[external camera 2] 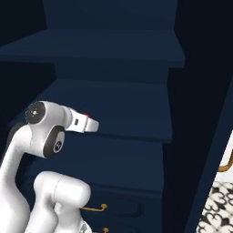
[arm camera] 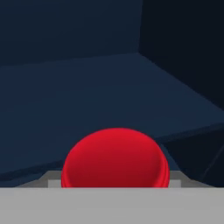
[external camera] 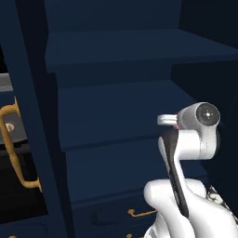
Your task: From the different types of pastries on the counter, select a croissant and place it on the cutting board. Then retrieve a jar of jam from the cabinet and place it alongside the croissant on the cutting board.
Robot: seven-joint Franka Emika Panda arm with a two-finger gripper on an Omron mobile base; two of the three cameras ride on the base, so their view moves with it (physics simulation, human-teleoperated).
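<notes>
The jar of jam [arm camera: 114, 157] shows its round red lid close up at the bottom of the hand view, between the two fingertips. My gripper [arm camera: 114, 183] is shut on it, with a grey fingertip [arm camera: 52, 179] against each side. The hand [external camera: 165, 120] reaches forward into the open navy-blue cabinet [external camera: 116, 111], over a middle shelf. In the right base view the hand [external camera 2: 88, 124] points toward the shelf [external camera 2: 127, 109]. A dark shelf [arm camera: 87, 96] and the cabinet's back corner lie beyond the jar.
The cabinet's open door with its curved brass handle [external camera: 11, 148] stands at the left. Another door edge [external camera 2: 214, 150] runs down the right. Drawers with small brass pulls [external camera: 139, 213] sit below the shelves. Further shelves hang close above the hand.
</notes>
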